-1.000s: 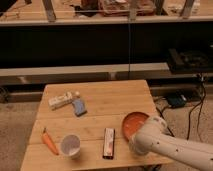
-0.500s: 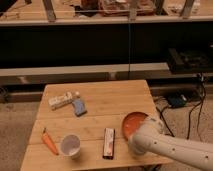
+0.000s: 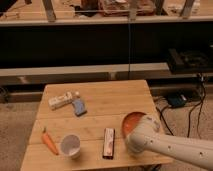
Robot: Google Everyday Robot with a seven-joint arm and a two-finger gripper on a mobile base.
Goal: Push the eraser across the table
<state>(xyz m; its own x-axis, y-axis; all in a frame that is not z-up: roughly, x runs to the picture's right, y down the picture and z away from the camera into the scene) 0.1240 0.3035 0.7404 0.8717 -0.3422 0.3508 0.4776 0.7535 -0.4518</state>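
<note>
The eraser [image 3: 109,143] lies flat on the worktop [image 3: 107,102], pointing front to back, just left of the pincer [image 3: 134,142], whose grip I cannot tell.

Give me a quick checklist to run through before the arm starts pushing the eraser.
1. Eraser lies flat on the table: ok.
2. Tool is near the eraser, on its right: ok.
3. Tool touching the eraser: no.
4. Path to the left: not ok, the cup stands close beside the eraser.
5. Path away from the front edge: ok, bare planks ahead.
6. Orange bowl by the arm, partly hidden: cannot tell if it will be bumped.
</note>
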